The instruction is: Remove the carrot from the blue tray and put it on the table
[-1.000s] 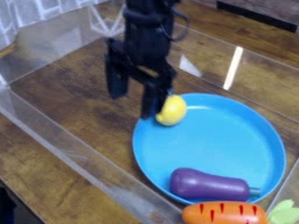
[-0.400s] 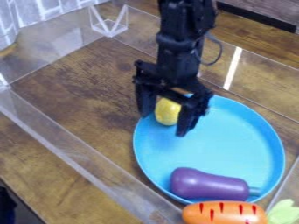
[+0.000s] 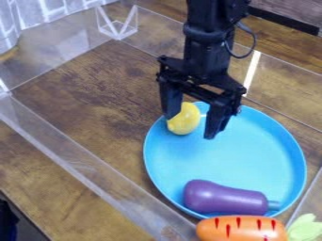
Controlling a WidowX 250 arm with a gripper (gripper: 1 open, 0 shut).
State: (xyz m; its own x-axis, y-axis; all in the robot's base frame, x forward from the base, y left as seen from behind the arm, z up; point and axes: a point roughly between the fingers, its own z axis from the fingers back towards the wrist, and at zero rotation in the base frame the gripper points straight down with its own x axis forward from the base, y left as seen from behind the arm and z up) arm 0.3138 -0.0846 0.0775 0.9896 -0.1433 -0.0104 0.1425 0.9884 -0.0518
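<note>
The carrot (image 3: 239,230), orange with a light-green top, lies at the bottom edge of the camera view by the near rim of the blue tray (image 3: 258,151). The frame cuts it off, so I cannot tell if it rests on the rim or inside. My black gripper (image 3: 191,124) points down over the tray's far left part, open, with nothing held. Its fingers (image 3: 171,102) straddle a yellow ball (image 3: 185,119). The gripper is well away from the carrot. The dark wood table (image 3: 88,94) surrounds the tray.
A purple eggplant (image 3: 227,199) lies in the tray between the gripper and the carrot. Clear acrylic walls (image 3: 63,141) border the table on the left and front, and another clear wall (image 3: 113,19) stands at the back.
The open gripper has moved right and nearer across the table, from left of the yellow ball to over the tray's edge with the ball between its fingers. The toys have not moved.
</note>
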